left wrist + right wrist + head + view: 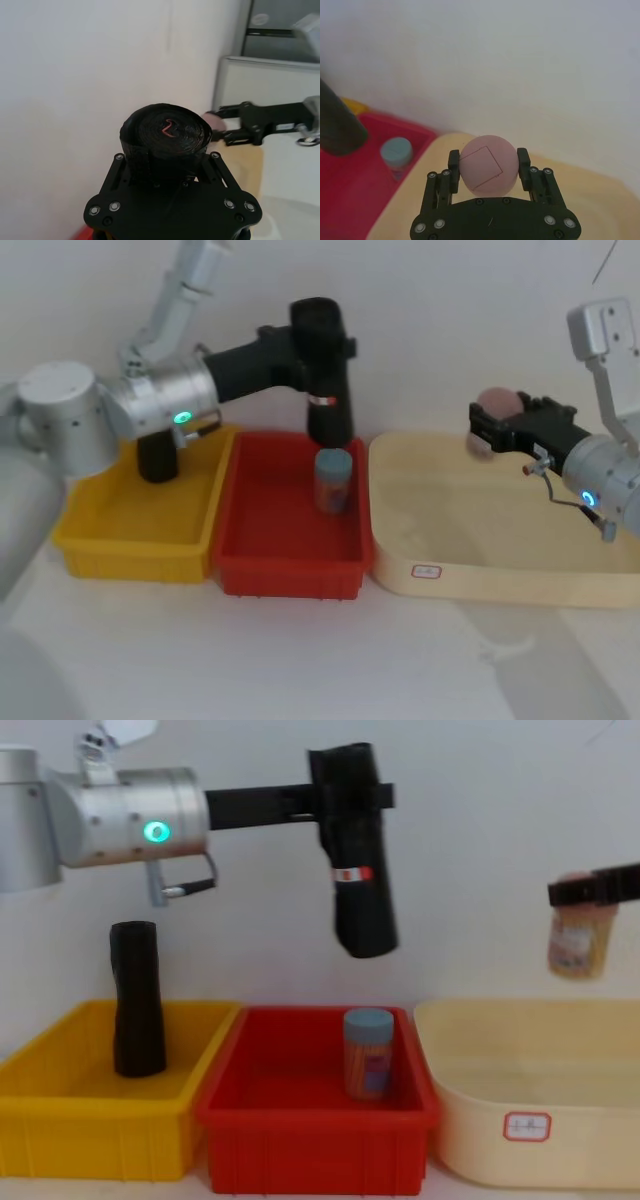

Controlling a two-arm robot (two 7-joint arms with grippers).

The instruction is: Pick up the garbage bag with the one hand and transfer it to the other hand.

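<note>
Aloft: we note the left gripper (352, 792), on the green-ringed arm, clenched on the upper end of the garbage bag (362, 900). The roll hangs slightly tilted above the red bin (310, 1115) and its blue-lidded jar (368, 1055), touching neither. The right gripper (488, 157) grasps a pink-lidded jar (487, 177) over the cream tub (520, 1105).

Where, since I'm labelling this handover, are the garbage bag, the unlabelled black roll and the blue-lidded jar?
garbage bag (364, 915), chest view, body below the label band.
unlabelled black roll (137, 1000), chest view, middle of its side.
blue-lidded jar (368, 1018), chest view, its lid.
</note>
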